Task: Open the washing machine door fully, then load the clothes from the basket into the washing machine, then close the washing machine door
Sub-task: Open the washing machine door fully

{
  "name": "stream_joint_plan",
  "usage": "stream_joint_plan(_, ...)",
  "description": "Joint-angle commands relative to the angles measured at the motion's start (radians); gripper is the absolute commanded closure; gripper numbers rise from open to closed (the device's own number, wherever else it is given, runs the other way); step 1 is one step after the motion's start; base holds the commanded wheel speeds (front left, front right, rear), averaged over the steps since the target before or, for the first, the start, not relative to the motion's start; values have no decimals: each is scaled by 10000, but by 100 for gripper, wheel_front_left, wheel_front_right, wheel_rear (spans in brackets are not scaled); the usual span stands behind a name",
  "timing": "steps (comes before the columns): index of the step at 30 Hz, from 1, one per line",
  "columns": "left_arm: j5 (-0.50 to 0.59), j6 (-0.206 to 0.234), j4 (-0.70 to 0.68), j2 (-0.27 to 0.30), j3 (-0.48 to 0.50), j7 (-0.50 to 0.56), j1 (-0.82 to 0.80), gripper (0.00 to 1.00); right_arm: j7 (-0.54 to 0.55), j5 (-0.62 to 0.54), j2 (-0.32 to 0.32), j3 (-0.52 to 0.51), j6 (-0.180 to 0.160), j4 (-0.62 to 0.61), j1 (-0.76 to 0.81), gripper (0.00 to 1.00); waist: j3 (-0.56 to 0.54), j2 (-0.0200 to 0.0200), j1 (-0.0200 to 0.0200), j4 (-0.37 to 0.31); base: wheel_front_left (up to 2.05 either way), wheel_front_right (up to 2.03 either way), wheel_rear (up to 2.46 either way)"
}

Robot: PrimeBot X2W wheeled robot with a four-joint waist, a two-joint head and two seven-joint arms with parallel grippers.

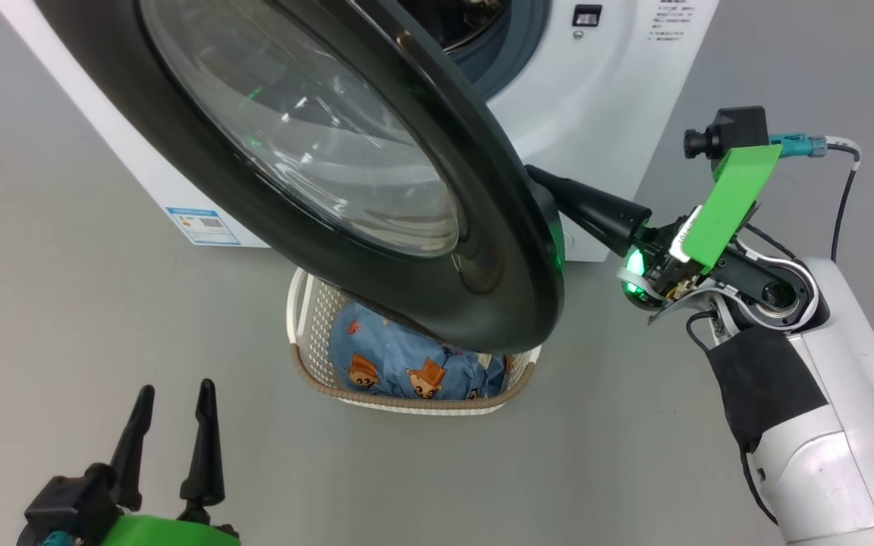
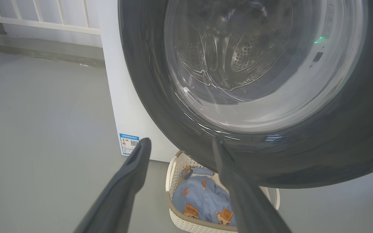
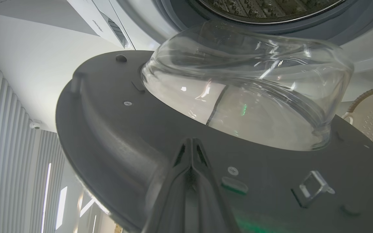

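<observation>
The right claw (image 3: 191, 145), pinched shut and empty, presses its tips on the inner face of the washing machine door (image 1: 315, 136), likely to push it wider. The left claw (image 1: 176, 387) hangs wide open, empty. The basket (image 1: 407, 400) of clothes (image 1: 399, 364) sits on the floor under the door.

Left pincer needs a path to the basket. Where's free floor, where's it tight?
Free: bare floor between left pincer and basket, and floor right of the basket up to the right arm. Tight: the washing machine door overhangs the basket's back half, leaving the front strip of clothes uncovered; the shut right pincer sits at the door's inner face.
</observation>
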Motion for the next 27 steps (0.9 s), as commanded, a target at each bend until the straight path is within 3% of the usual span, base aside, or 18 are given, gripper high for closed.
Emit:
stream_joint_plan(1,-36,-24,-184,98,319,-63,13,0,-7,99,285,304,16,-262,119,100,-70,0,0,60,0,0,0)
stream_joint_plan(27,-32,-25,-232,48,172,-63,238,0,-344,1010,467,2281,16,-674,806,100,-717,0,0,114,0,0,0)
